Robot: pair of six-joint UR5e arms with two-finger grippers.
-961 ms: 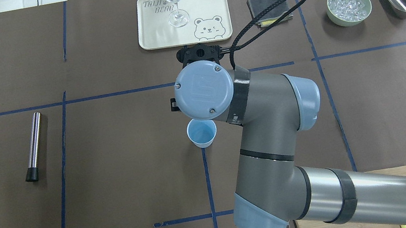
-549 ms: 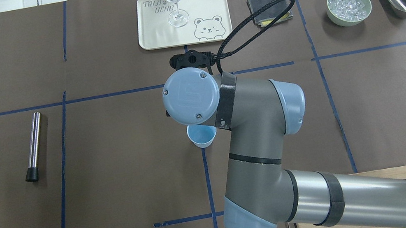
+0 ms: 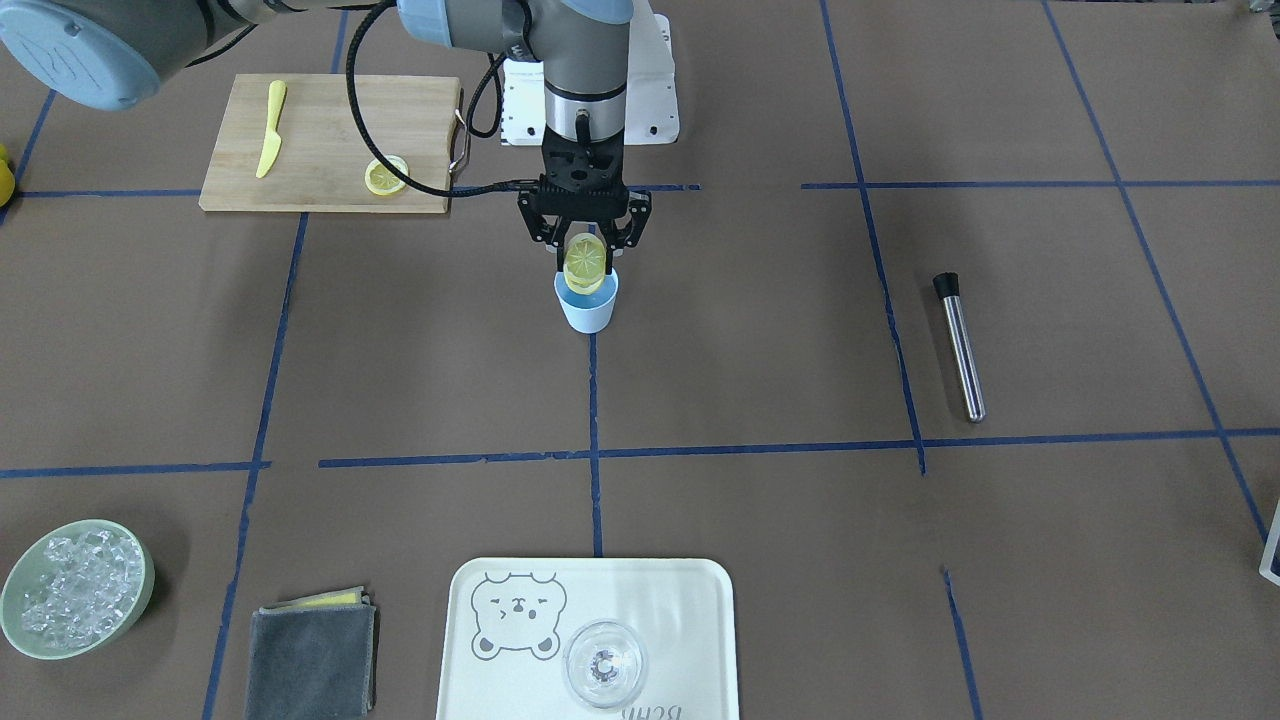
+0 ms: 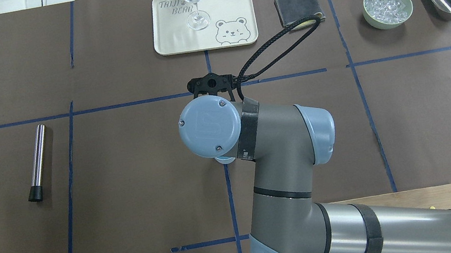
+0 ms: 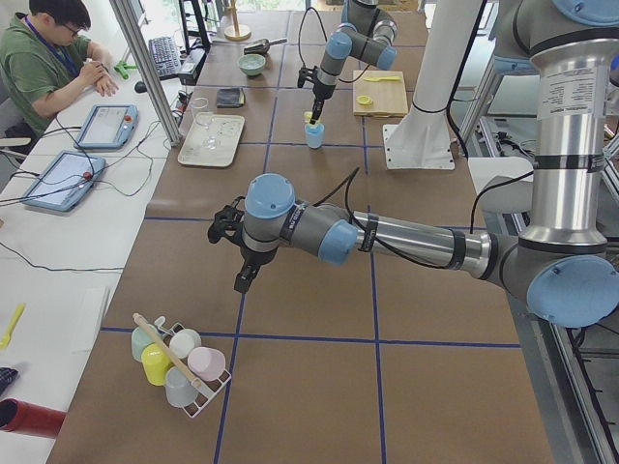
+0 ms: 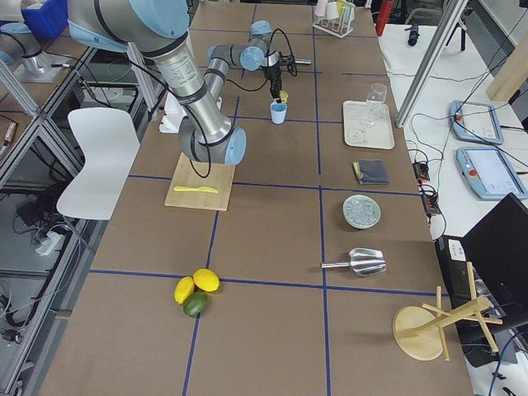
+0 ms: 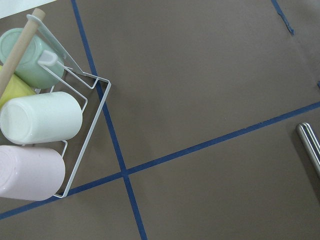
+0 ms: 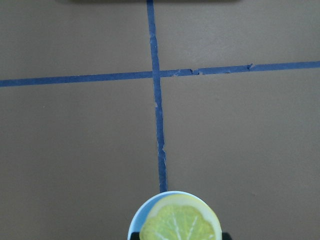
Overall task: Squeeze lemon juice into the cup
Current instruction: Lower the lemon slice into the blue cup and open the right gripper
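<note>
Yellow lemon (image 3: 585,262) slice stands upright over the pale-blue cup (image 3: 587,304)

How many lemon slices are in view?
2: one lemon slice in the right gripper above the cup, the other slice flat on the cutting board. More may be hidden.

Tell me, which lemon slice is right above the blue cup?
The lemon slice standing on edge in the right gripper, just above the cup. The other slice lies flat on the wooden board.

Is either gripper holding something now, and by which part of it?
The right gripper holds a lemon slice by opposite sides of its rind, upright above the cup. The left gripper is empty; whether it is open or closed, I cannot tell.
</note>
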